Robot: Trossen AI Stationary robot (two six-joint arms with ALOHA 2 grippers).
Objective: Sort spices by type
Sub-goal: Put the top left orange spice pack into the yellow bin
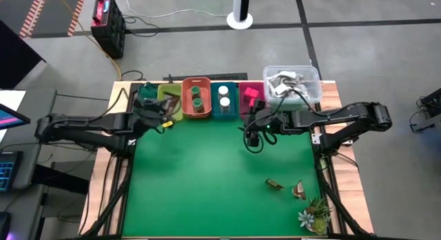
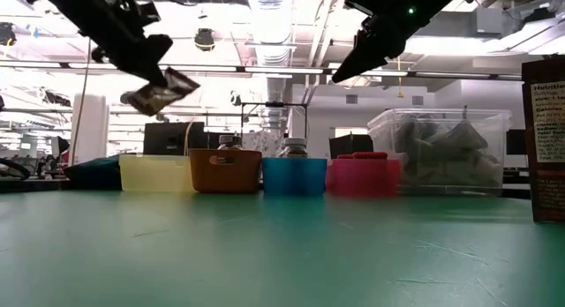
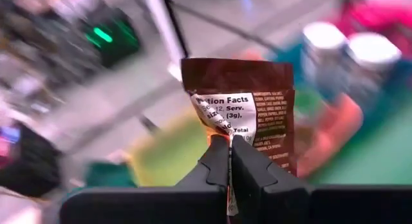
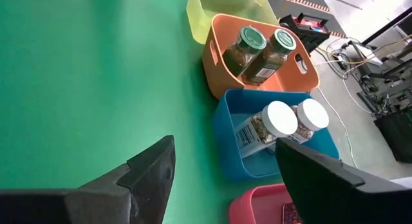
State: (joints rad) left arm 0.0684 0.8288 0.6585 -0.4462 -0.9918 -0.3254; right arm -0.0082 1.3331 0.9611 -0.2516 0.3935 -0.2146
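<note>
My left gripper (image 1: 162, 121) hangs beside the yellow bin (image 1: 170, 102), shut on a brown crinkly sachet (image 3: 238, 102) that also shows in the low view (image 2: 161, 89). My right gripper (image 1: 252, 138) is open in the air in front of the pink bin (image 1: 251, 96), holding nothing. Two green-capped jars (image 4: 257, 47) lie in the orange bin (image 1: 196, 98). Two white-capped jars (image 4: 293, 119) lie in the blue bin (image 1: 224, 101). Pink blocks (image 1: 249, 93) sit in the pink bin. Two more sachets (image 1: 275, 185) (image 1: 300, 192) lie on the green mat near its right near corner. My left gripper pinches the sachet between its two fingers at one short edge (image 3: 224, 132), by the printed label. The fingers (image 2: 141, 56) slant down from the table's left. The sachet juts out past the fingertips, tilted and lifted clear, high above the bins.
A dark green bin (image 1: 147, 94) stands left of the yellow one, and a clear open box (image 1: 293, 83) of white and grey cloth-like things stands at the row's right end. A small spiky plant (image 1: 313, 214) sits at the near right corner. The middle of the green mat (image 1: 207, 171) is bare.
</note>
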